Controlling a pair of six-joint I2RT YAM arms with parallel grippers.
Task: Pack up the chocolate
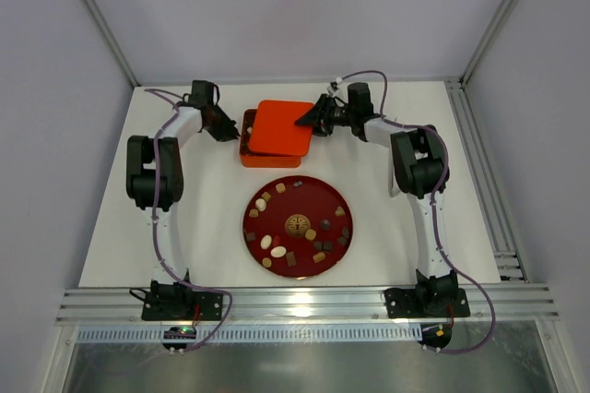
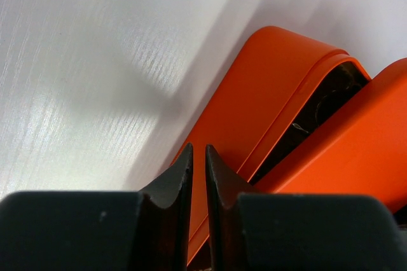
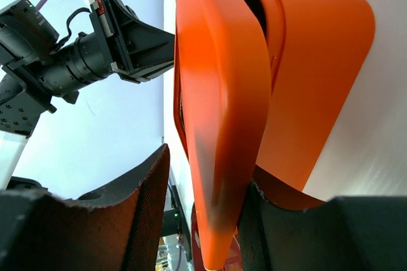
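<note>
Several small chocolate pieces (image 1: 277, 250) in dark brown, tan and cream lie on a dark red round plate (image 1: 327, 189) at the table's middle. Behind it stands an orange square box (image 1: 247, 148) with its orange lid (image 1: 281, 127) lying askew on top, shifted right. My left gripper (image 1: 226, 131) is shut and empty, its tips (image 2: 198, 153) against the box's left side (image 2: 254, 93); the lid (image 2: 356, 150) shows beside it. My right gripper (image 1: 309, 121) is open and straddles the lid's right edge (image 3: 216, 93); its midpoint (image 3: 205, 169) lies over that edge. One finger touches the lid, the other stands apart.
The box base (image 3: 318, 61) shows behind the lid with a dark gap between them. The left arm's gripper (image 3: 133, 42) shows across the box in the right wrist view. A metal rail (image 1: 479, 172) runs along the table's right side.
</note>
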